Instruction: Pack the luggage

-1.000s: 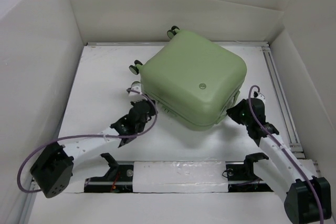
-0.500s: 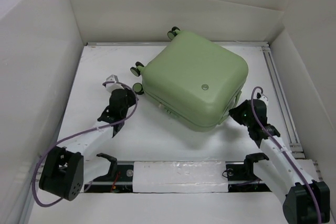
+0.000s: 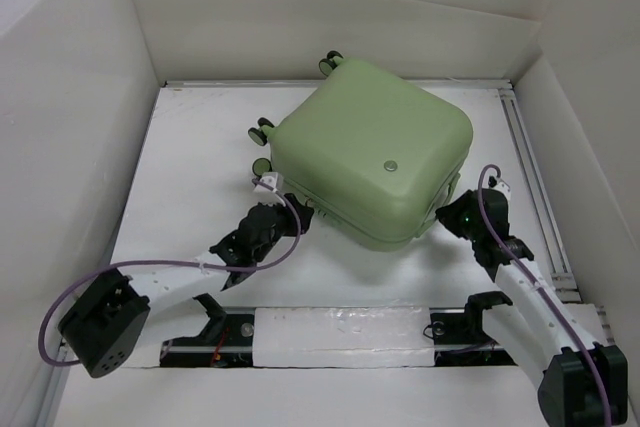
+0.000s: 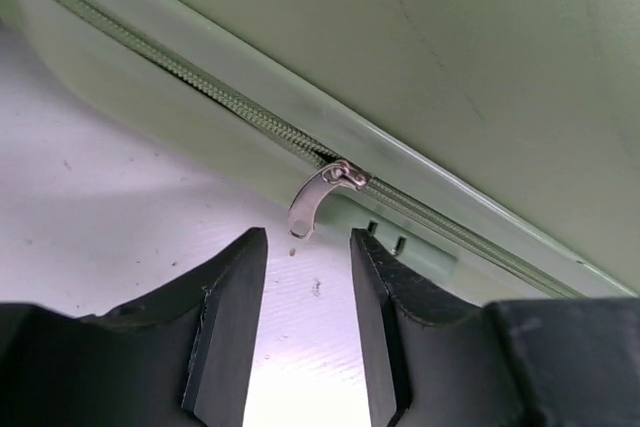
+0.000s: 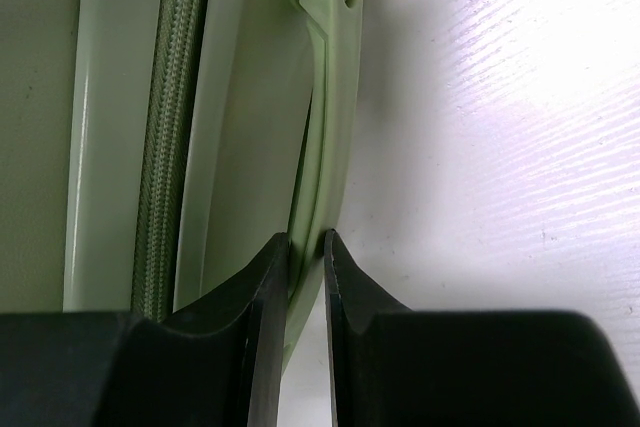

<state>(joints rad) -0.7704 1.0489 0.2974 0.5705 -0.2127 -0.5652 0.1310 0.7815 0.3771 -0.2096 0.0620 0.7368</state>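
1. Plainly, the small pale green hard-shell suitcase lies flat on the white bench with its lid down. In the overhead view it sits from the middle out toward 1 o'clock.
2. What is inside is hidden, so the filling seems done. What is left looks like running the zip shut.
3. The left claw is at the case's 8 o'clock edge. It is released, with its jaws parted and nothing between them.
4. The small silver zipper pull hangs from the green zipper track just ahead of those jaws, at 12 o'clock in the wrist view. The two are apart, not touching.
5. How much of the track is already closed cannot be told from here.
6. The right claw is at the case's 4 o'clock corner. It is clenched on a thin pale green strip on the shell's side, most likely to steady the case.
7. Green-and-black wheels stick out at the case's 10 and 12 o'clock sides.
8. White panel walls close in the bench, and a metal rail runs along its 3 o'clock side.
9. Little blocks the left claw. The pull is small and dangles loose, so it could slip from a pinch.
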